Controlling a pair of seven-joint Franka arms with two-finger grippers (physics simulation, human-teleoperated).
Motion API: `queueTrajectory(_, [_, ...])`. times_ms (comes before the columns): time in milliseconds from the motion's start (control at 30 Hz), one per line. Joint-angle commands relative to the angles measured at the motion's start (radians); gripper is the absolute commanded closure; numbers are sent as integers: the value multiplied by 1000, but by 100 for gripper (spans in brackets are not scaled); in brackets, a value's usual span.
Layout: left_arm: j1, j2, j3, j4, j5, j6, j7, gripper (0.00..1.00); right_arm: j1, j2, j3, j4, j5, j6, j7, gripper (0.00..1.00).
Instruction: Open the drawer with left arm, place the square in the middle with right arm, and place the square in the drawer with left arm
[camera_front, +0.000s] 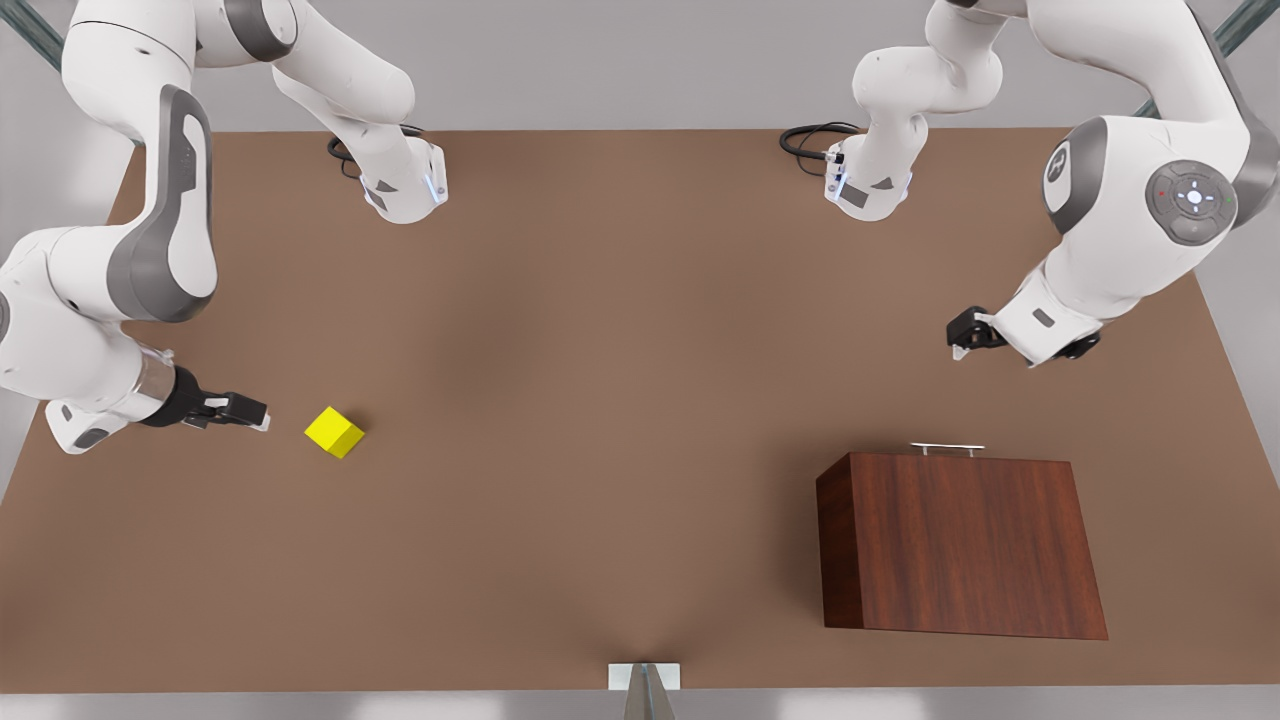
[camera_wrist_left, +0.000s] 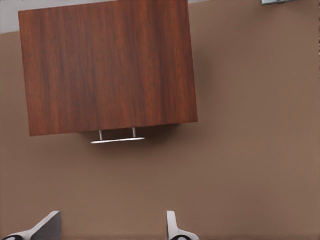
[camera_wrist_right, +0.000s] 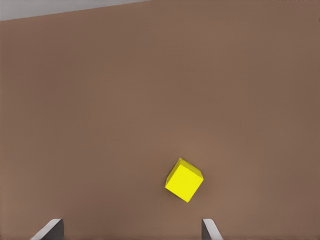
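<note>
In the front view you see the desk (camera_front: 600, 400) with the cabinet (camera_front: 960, 545) on the front view's right, its drawer closed, as far as you can judge from the handle (camera_front: 947, 449) that stands just beside the cabinet's front. The square (camera_front: 334, 432) lies on the front view's left, far from the middle. Nothing of the task looks done: you must yet open the drawer, move the square, then put it inside. The left claw (camera_front: 962, 338) hangs above the desk near the handle, apart from it. The right claw (camera_front: 245, 412) is just beside the square, not touching it.

The left wrist view shows you the handle (camera_wrist_left: 118, 140) more clearly, and its fingers (camera_wrist_left: 171, 225) spread wide, holding nothing.

The right wrist view shows the square (camera_wrist_right: 184, 180) between and ahead of wide, empty fingertips (camera_wrist_right: 210, 229).
</note>
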Motion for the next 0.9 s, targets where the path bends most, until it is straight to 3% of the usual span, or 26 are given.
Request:
queueTrajectory(0, [1,0,0,0,-1,0,0,0,1,0,0,0,0,0,0,0])
queueTrajectory(67, [1,-29,3,-98,-4,-3,-14,0,0,-2,0,0,-3,-2,0,0])
queueTrajectory(167, [1,-140,58,-503,-99,349,-719,0,3,0,0,-3,-5,-2,0,0])
queueTrajectory(267, [1,-183,97,-740,-99,642,-1102,0,15,15,3,-20,0,41,5,0])
queueTrajectory(500, [3,-181,114,-855,-91,869,-1337,0,104,-60,19,-179,3,44,248,0])
queueTrajectory(667, [22,-146,114,-892,-91,1027,-1337,0,106,-92,111,-311,-6,112,572,0])
queueTrajectory(767, [33,-121,115,-892,-88,1078,-1336,0,104,-88,111,-363,-8,161,784,0])
queueTrajectory(867, [33,-92,114,-898,-88,1126,-1339,0,101,-80,111,-460,-8,278,795,0])
